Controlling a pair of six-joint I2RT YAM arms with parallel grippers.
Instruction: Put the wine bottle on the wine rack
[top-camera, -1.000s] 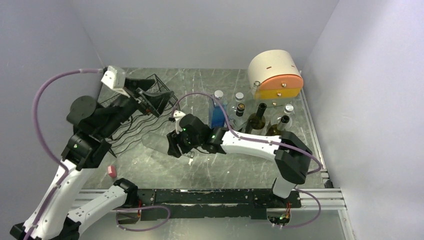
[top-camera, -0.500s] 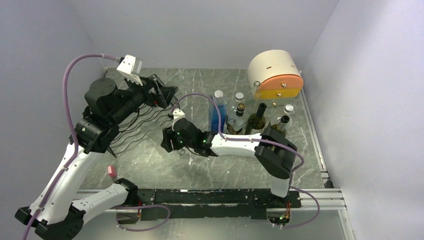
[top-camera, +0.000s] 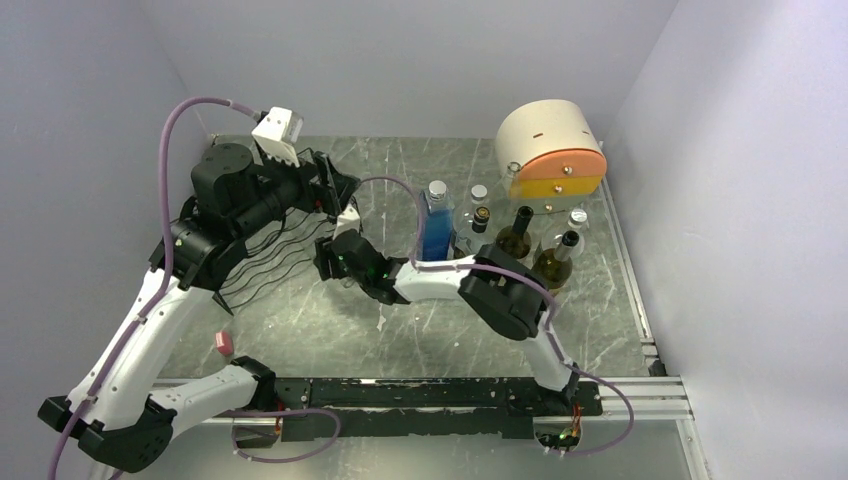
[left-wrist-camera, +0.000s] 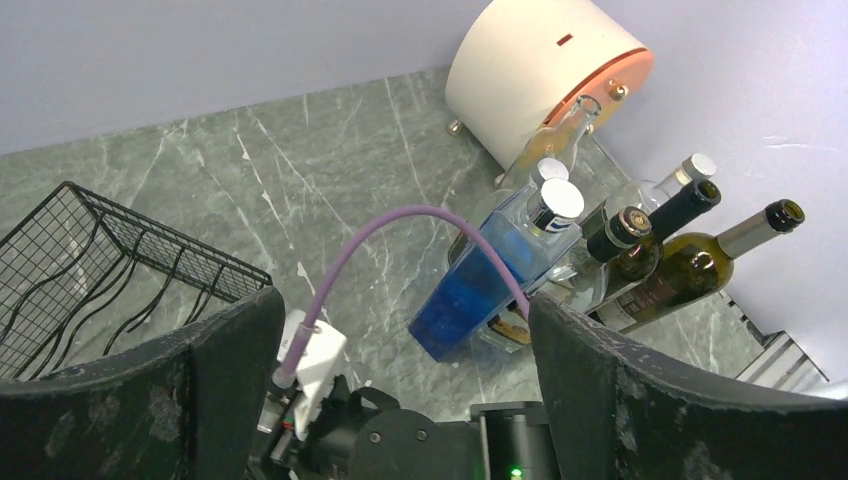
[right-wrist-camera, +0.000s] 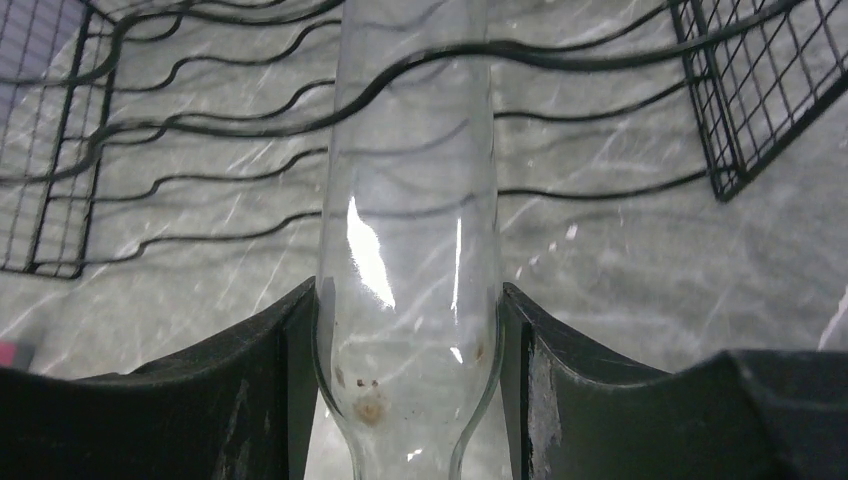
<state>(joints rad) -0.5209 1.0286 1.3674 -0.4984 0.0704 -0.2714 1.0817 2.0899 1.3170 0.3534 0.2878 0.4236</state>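
The right gripper (right-wrist-camera: 408, 300) is clamped on a clear wine bottle (right-wrist-camera: 410, 180) near its shoulder. The bottle's long axis runs straight out leftward over the wavy wires of the wine rack (top-camera: 262, 262) at the left of the bench (top-camera: 330, 330). Whether it rests in a cradle I cannot tell. The left gripper (top-camera: 335, 188), wide open and empty, hangs over the rack's far right end, crowding the approach. Standing bottles (top-camera: 520, 238) are well right.

A cream-and-orange drum box (top-camera: 550, 150) stands near a blue bottle (top-camera: 436, 235).

Plain lilac-grey walls (top-camera: 400, 60) on three sides, grey-green marbled tabletop (top-camera: 330, 330)
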